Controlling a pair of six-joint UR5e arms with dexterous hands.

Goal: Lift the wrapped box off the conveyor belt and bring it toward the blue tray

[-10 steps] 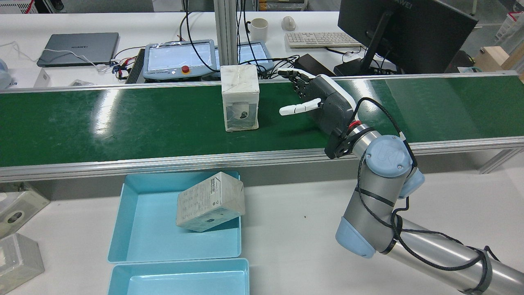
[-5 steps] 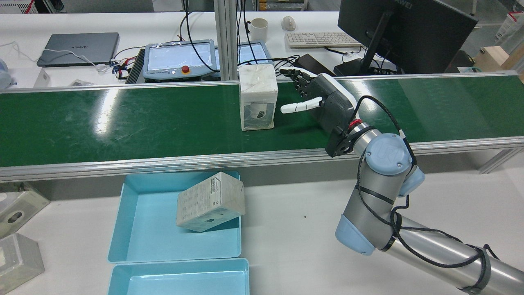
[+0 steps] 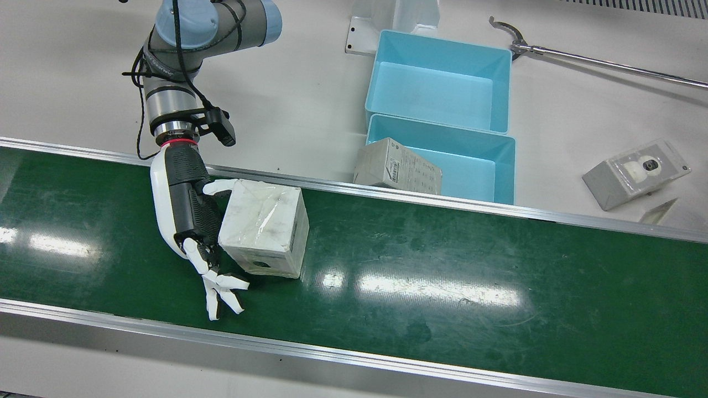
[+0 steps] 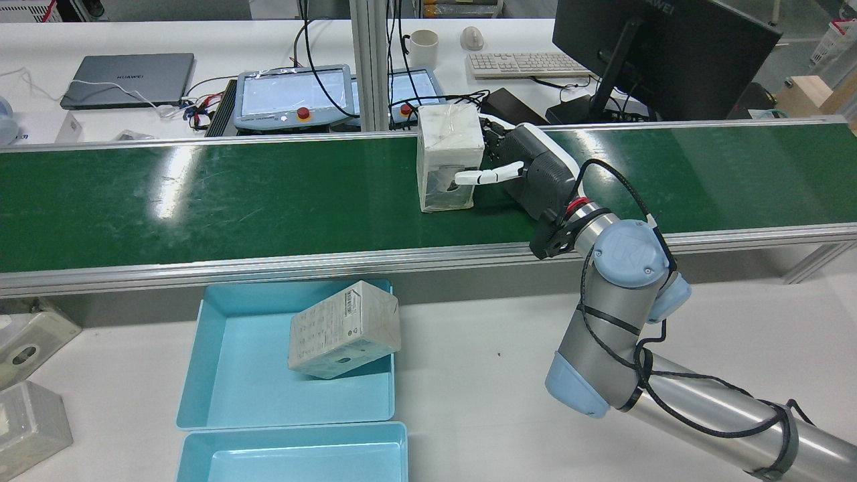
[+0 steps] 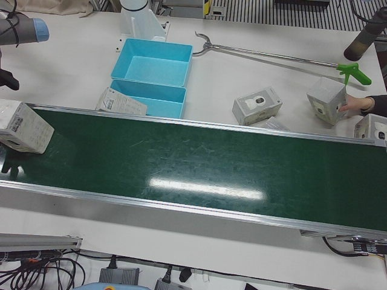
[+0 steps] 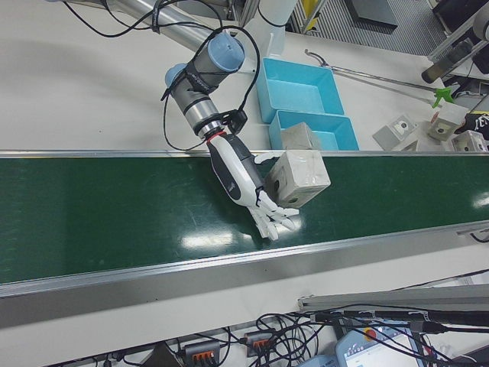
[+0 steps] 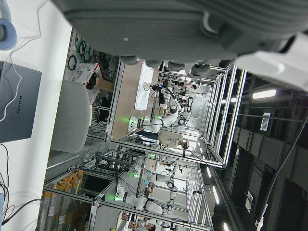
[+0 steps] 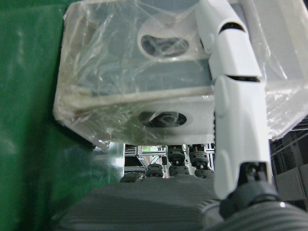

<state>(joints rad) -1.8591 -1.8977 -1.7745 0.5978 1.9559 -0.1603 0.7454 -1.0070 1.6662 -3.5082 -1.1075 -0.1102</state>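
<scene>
The wrapped box (image 3: 265, 226) stands upright on the green conveyor belt (image 3: 442, 276). It also shows in the rear view (image 4: 448, 150), the right-front view (image 6: 299, 177) and at the left edge of the left-front view (image 5: 21, 125). My right hand (image 3: 185, 215) lies on the belt with its palm against the box's side, fingers (image 3: 221, 290) spread past the far edge. The thumb (image 4: 485, 176) rests on the box's near face, seen close in the right hand view (image 8: 236, 96). The blue tray (image 4: 227, 375) lies below the belt. My left hand (image 7: 183, 29) shows only as a palm edge.
A grey carton (image 4: 345, 329) leans in the near blue tray; a second blue tray (image 4: 294, 455) lies beside it. More wrapped boxes (image 4: 27, 341) sit on the table's left. A reacher tool (image 3: 597, 61) lies beyond the trays. A person's hand (image 5: 363, 104) holds a box.
The wrapped box has ridden the belt to the right in the rear view and now rests against my right palm. The right hand has barely moved.
</scene>
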